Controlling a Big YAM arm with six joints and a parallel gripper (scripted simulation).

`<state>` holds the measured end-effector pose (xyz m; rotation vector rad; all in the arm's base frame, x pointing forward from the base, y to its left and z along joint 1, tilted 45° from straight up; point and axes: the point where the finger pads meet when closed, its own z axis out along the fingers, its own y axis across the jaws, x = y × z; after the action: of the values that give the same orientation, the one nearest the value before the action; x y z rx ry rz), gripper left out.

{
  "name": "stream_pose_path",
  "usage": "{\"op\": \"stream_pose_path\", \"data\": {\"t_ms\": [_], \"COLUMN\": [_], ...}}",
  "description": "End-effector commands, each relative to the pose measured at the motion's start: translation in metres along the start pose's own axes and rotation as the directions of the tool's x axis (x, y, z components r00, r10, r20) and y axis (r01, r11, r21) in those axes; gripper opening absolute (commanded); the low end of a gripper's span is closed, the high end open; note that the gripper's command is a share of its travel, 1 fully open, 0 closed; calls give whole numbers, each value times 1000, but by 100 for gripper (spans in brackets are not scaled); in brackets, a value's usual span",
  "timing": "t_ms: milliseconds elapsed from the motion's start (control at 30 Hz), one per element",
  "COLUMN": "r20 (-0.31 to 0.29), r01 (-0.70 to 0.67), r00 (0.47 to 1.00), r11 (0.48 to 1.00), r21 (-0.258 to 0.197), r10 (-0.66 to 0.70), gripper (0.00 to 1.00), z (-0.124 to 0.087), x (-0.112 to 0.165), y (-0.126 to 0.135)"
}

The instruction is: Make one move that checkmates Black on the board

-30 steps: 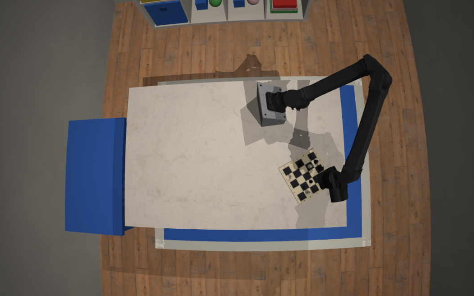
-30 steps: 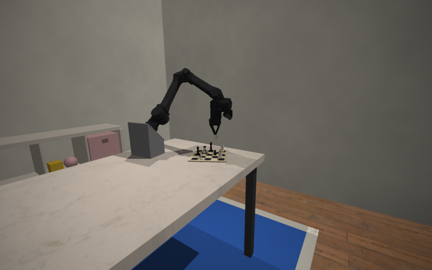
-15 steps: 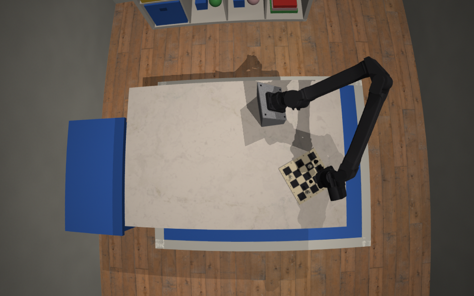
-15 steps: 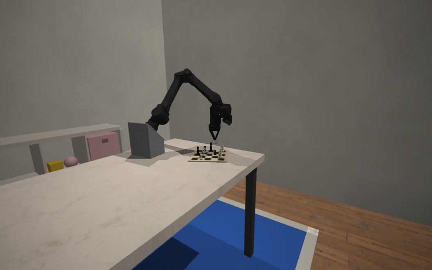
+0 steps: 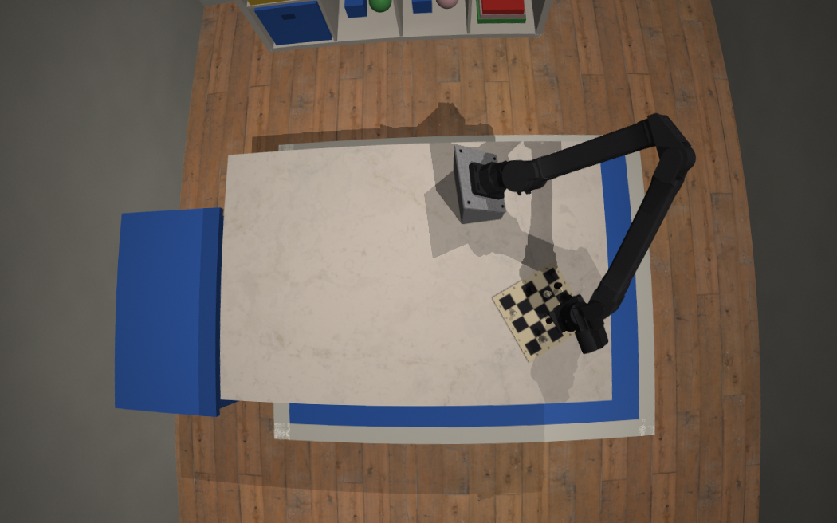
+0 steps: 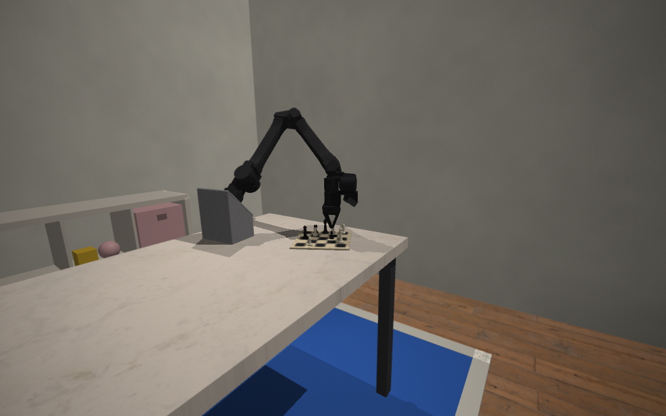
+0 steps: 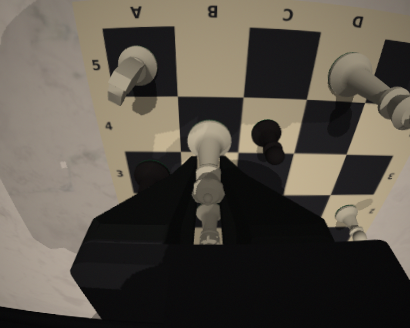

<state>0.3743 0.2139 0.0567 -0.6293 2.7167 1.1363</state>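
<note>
Wrist: end effector (image 7: 206, 228) gripping white piece (image 7: 206, 146).

The gripper (image 7: 206, 212), clamping a white piece (image 7: 208, 146), is hanging low over the board (image 7: 161, 14) around B4. A black pawn (image 7: 268, 138) is standing just beside on the C side, crowding that flank. A dark piece (image 7: 148, 175) is sitting close on the A side. White pieces at A5 (image 7: 132, 72) and D5 (image 7: 359, 79) are standing farther off, leaving B5 and C5 open.

Pink bin (image 6: 159, 224), yellow block (image 6: 85, 255), shelf (image 6: 56, 208)
</note>
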Motion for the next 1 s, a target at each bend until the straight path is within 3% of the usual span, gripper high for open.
{"op": "stream_pose_path", "data": {"t_ms": [0,967], "r20": [-1,1], "r01": [-5,-3], "r00": [1000,1000], "r11": [1000,1000], "r21": [-1,-1], "r10": [5,3], "gripper": [0,0], "z": [12,11], "x": [-6,-5], "y": [2,3]}}
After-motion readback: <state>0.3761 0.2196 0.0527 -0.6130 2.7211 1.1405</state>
